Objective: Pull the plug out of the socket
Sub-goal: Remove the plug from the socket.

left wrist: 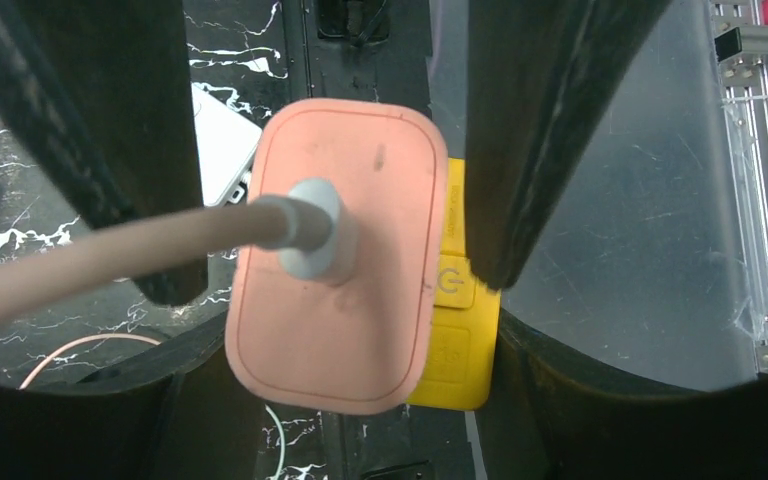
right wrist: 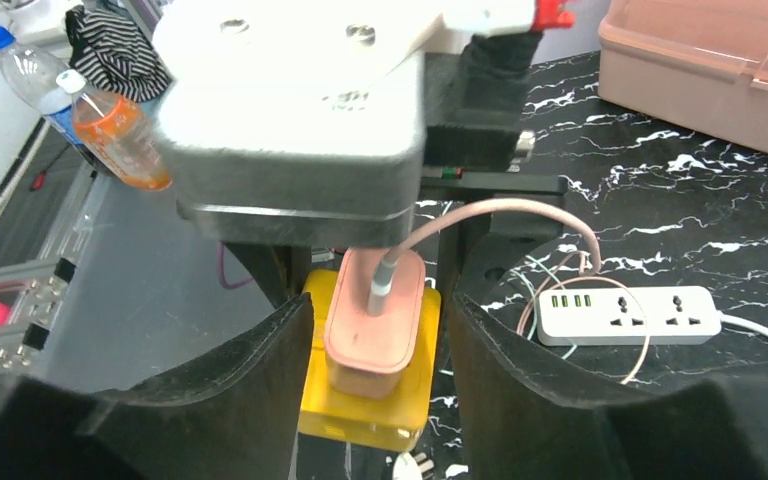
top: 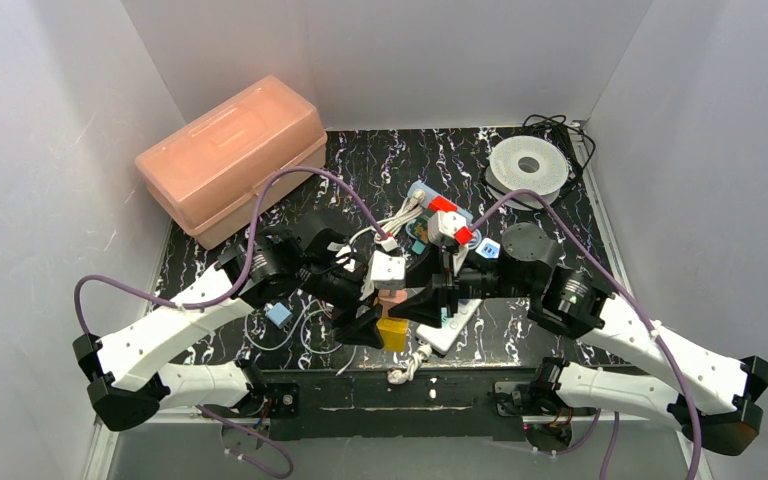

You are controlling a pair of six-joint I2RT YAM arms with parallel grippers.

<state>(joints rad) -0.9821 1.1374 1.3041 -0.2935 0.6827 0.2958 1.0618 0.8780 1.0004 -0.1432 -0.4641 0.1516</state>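
Observation:
A pink plug [left wrist: 360, 340] with a pale cable stands in a yellow socket block [left wrist: 455, 350] near the table's front edge. In the top view the plug [top: 392, 298] sits above the socket [top: 392, 335], between both arms. My left gripper [left wrist: 332, 285] comes down from above, and its fingers [left wrist: 520, 150] press the socket's sides. In the right wrist view my right gripper [right wrist: 378, 310] straddles the plug [right wrist: 370, 340] and the socket [right wrist: 360, 415]. A gap shows on each side of the plug, so the right gripper is open.
A white power strip [right wrist: 625, 315] lies just right of the socket, with thin cables looped around it. A pink lidded box [top: 230, 155] stands at the back left and a white spool [top: 528, 165] at the back right. Bottles [right wrist: 110, 125] lie off the table.

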